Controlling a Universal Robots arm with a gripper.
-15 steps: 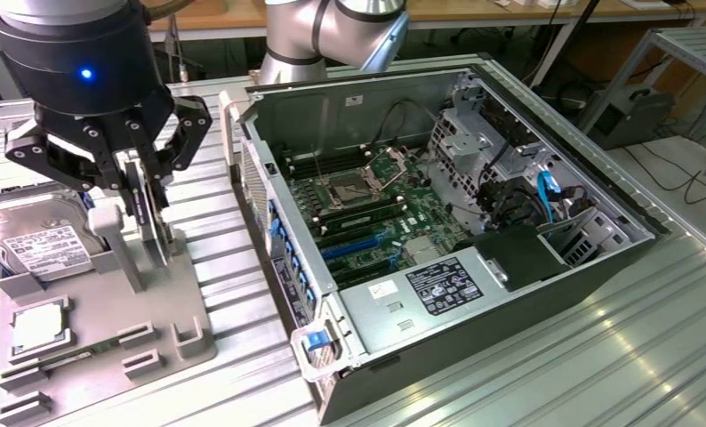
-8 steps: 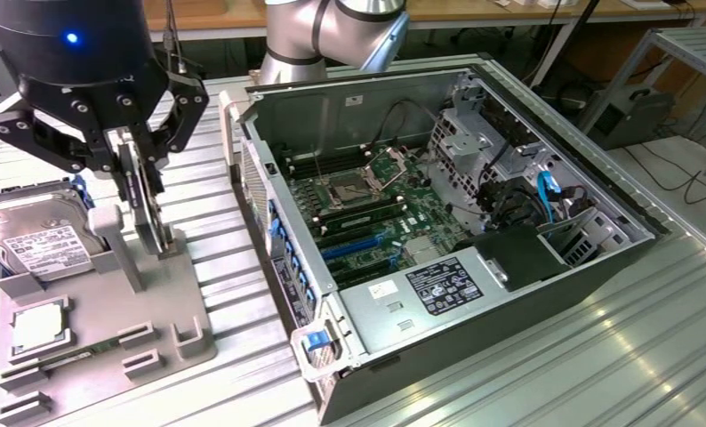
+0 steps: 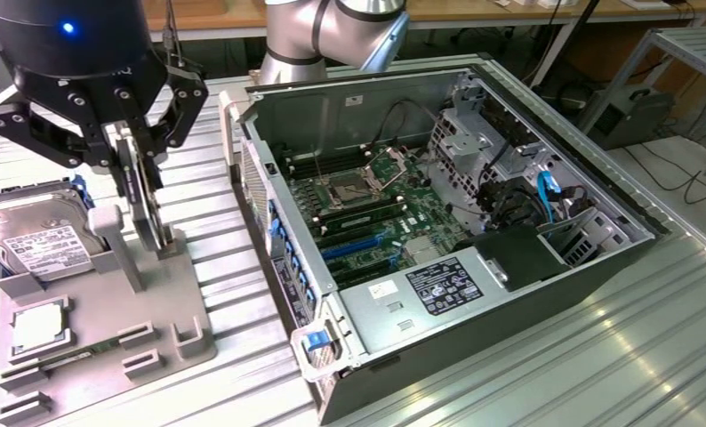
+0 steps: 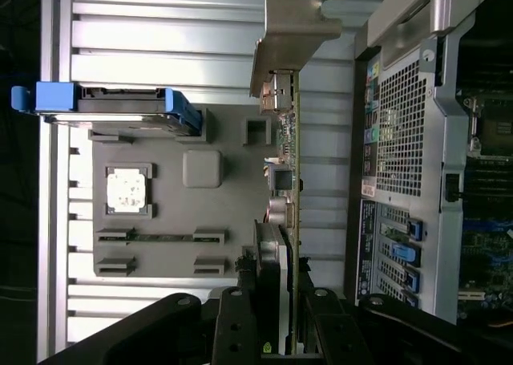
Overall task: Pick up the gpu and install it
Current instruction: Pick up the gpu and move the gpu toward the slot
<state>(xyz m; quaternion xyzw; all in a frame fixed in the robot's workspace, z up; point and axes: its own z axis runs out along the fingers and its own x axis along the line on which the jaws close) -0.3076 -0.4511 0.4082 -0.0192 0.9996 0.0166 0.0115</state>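
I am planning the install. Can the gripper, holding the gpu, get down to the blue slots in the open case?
Probably yes. The gripper grips the gpu over the grey tray; the case lies open upward, and no cable crosses the blue slots.

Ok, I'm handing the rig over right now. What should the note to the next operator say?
Gripper: jaws closed on the gpu, which is held upright on edge.
Where: gpu above the grey fixture, beside the hard drive; cannot tell if it is clear of its slot.
Done: gpu grasped.
Left: it is not yet in the open computer case.
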